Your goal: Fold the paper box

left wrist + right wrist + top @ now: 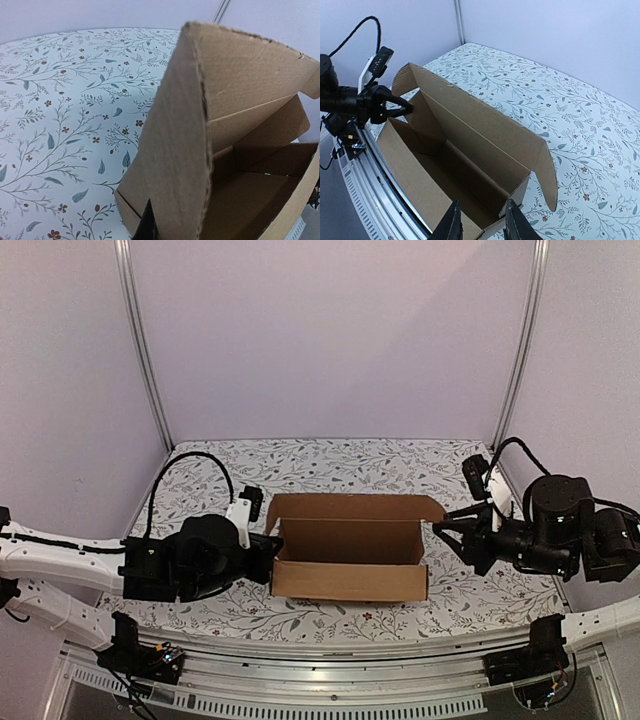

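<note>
From above, the paper box (350,550) stands in the middle of the desk (330,462). The desk has a cloth with little leaves and flowers on it. The box is plain brown. Its top is open, and its back wall stands higher than its front wall. The left end effector (272,558) is right at the left end of the box and touches it. The right end effector (440,530) is just beside the right end, near a flap (432,508) that sticks out at the back corner.

From the left wrist, the brown card of the paper box (175,150) is very close and fills most of the view. One dark finger (147,226) lies on the outside of the end flap, low down. The other finger is hidden behind the card. The left end effector is pressed together and pinches that flap.

From the right wrist, I look along the inside of the paper box (470,130). The right end effector (483,212) has its two fingers (454,220) spread a little apart. The near corner of the box shows in the gap. The fingers do not touch it. At the far end, the left end effector (402,107) comes to a point on the end flap.
</note>
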Action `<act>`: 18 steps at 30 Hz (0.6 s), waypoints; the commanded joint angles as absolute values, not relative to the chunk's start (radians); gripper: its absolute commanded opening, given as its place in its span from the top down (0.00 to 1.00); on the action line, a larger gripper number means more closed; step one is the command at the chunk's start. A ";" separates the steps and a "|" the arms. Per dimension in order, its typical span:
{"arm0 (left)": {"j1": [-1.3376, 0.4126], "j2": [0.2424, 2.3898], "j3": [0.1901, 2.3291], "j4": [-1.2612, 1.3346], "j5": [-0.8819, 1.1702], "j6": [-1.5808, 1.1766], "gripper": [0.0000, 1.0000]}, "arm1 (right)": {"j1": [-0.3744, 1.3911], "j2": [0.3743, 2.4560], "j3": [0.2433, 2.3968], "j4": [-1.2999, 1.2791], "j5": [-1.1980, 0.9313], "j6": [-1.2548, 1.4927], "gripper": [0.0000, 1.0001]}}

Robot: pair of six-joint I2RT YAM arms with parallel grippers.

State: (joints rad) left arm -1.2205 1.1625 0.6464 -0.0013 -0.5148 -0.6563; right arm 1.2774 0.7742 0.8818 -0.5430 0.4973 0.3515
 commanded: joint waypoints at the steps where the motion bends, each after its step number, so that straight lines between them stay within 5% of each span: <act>1: -1.241 1.172 0.614 -0.135 -0.525 -0.659 1.00 | 1.286 0.797 0.900 -0.582 0.257 0.211 0.76; 7: -1.244 1.172 0.619 -0.137 -0.545 -0.657 1.00 | 1.286 0.881 0.817 -0.426 0.084 0.208 0.95; 18: -1.273 1.179 0.638 -0.140 -0.593 -0.641 1.00 | 1.335 1.075 0.708 -0.171 0.165 0.257 1.00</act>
State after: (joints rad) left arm -1.2411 1.1625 0.6472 -0.0154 -0.5758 -0.6552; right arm 1.3128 1.0245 0.7296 -0.2958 0.1204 0.2386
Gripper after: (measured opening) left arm 0.008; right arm 0.003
